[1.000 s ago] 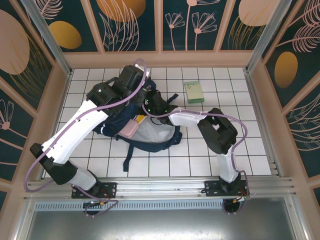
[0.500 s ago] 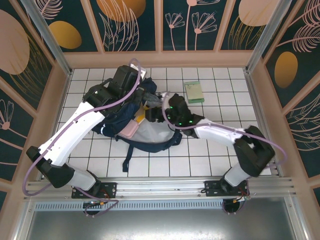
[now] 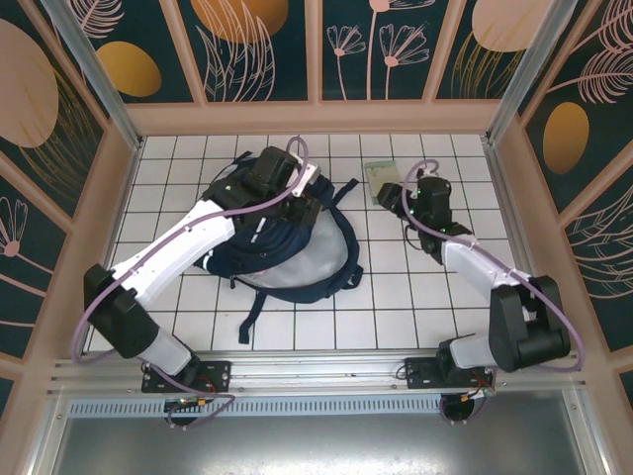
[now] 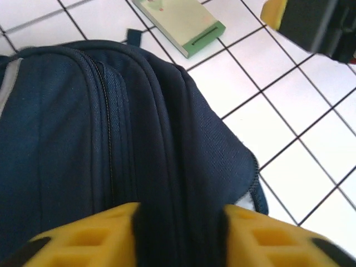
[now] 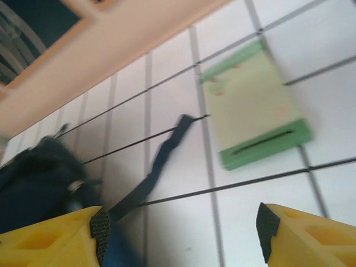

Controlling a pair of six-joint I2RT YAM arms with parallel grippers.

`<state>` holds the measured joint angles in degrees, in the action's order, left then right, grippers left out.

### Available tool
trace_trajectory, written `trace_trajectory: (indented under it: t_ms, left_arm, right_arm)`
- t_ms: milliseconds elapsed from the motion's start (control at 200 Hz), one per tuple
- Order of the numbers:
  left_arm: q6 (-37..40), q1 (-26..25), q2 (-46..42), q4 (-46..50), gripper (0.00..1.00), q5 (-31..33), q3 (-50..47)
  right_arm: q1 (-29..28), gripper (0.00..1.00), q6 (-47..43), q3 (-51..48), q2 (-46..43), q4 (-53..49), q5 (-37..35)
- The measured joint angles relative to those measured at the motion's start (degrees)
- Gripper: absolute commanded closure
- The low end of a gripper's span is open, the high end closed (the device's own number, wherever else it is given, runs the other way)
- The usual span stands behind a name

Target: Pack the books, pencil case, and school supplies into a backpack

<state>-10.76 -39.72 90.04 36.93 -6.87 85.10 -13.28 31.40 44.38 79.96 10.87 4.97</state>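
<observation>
The navy backpack lies in the middle of the tiled table, its grey panel facing up. My left gripper is at its upper right edge. In the left wrist view that gripper is partly open around a thick fold of the backpack. The pale green pack lies flat on the tiles at the back right. My right gripper hovers open just in front of it; in the right wrist view the gripper is wide apart and holds nothing, with the green pack ahead. The books and pink pencil case are hidden.
A dark strap trails over the tiles from the backpack toward the green pack. Another strap trails toward the near edge. Wooden walls close in the table. The right gripper's yellow tip shows near the green pack.
My right arm has pulled away from the backpack and swung right to the green pack. My left gripper moved right with the backpack's edge, and the pink pouch and yellow book are now covered.
</observation>
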Motion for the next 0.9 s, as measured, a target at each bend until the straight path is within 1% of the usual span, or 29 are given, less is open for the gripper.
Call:
trace_trajectory:
  t_ms: [85, 155, 245, 345, 400, 445, 520, 626, 756, 901]
  left_arm:
    - [-0.4, 0.1, 2.6, 0.4, 0.38, -3.2, 3.0]
    - [-0.6, 0.1, 6.6, 0.9, 0.37, -4.0, 10.1]
    - [-0.8, 0.1, 14.8, 1.6, 0.36, -4.7, 25.2]
    - [-1.4, 0.1, 27.6, 0.0, 0.34, -5.4, 44.2]
    - [-2.1, 0.1, 34.6, -1.5, 0.33, -6.0, 52.3]
    - [-3.2, 0.2, 39.6, -3.8, 0.33, -6.1, 56.7]
    - [-5.7, 0.2, 46.3, -8.7, 0.33, -6.0, 58.1]
    - [-9.7, 0.4, 54.2, -16.3, 0.33, -4.6, 55.9]
    - [-14.8, 1.1, 62.0, -24.1, 0.32, -3.0, 54.7]
    - [-19.0, 2.0, 68.5, -29.6, 0.32, -1.9, 58.0]
  right_arm:
    - [3.6, 0.26, 2.4, 1.7, 3.2, -1.7, 0.9]
    - [5.7, 0.26, 5.2, 2.6, 5.4, -2.2, 1.7]
    - [6.5, 0.27, 8.7, 3.2, 7.3, -2.1, 3.8]
    - [6.9, 0.28, 12.8, 3.8, 9.7, -1.4, 6.8]
    - [7.4, 0.28, 15.2, 3.9, 11.0, -0.3, 8.2]
    - [8.0, 0.28, 17.0, 3.9, 11.9, 0.4, 9.0]
    - [8.9, 0.29, 19.9, 3.9, 13.1, 1.9, 10.1]
    - [9.4, 0.28, 22.9, 3.9, 14.8, 4.4, 11.1]
    - [9.3, 0.29, 26.1, 3.9, 18.1, 6.3, 12.4]
    - [9.3, 0.29, 29.2, 3.9, 21.6, 8.2, 14.1]
